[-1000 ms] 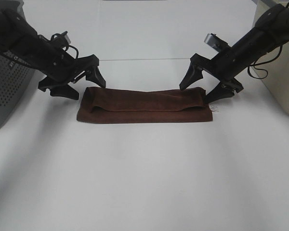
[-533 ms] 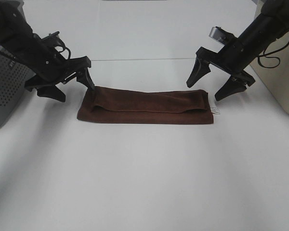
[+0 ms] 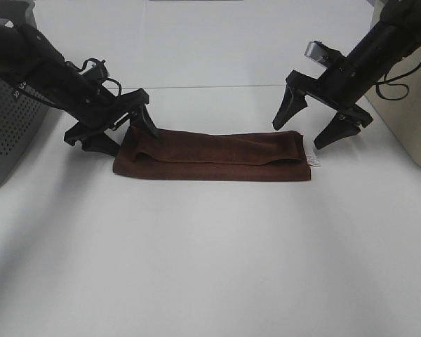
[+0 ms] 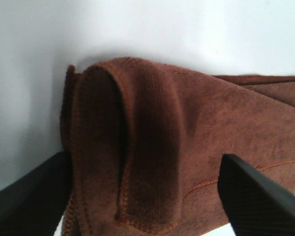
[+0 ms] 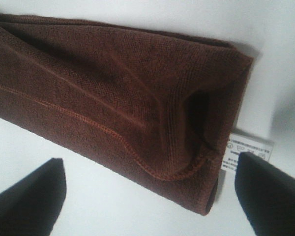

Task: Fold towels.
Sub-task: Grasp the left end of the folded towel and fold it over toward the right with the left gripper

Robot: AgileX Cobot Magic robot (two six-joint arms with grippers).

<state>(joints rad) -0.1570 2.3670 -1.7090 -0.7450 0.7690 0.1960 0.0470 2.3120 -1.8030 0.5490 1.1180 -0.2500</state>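
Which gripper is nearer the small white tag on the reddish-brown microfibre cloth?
Right. The right gripper hangs just above the tag; the left gripper is at the far end of the cloth.

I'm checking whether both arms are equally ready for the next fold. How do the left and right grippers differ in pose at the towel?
The left gripper sits low, its jaws straddling the left end of the towel; the right gripper hangs higher over the right end. The left reaches in flatter, the right more steeply. The white tag lies beside the right gripper only. Both are open and hold nothing.
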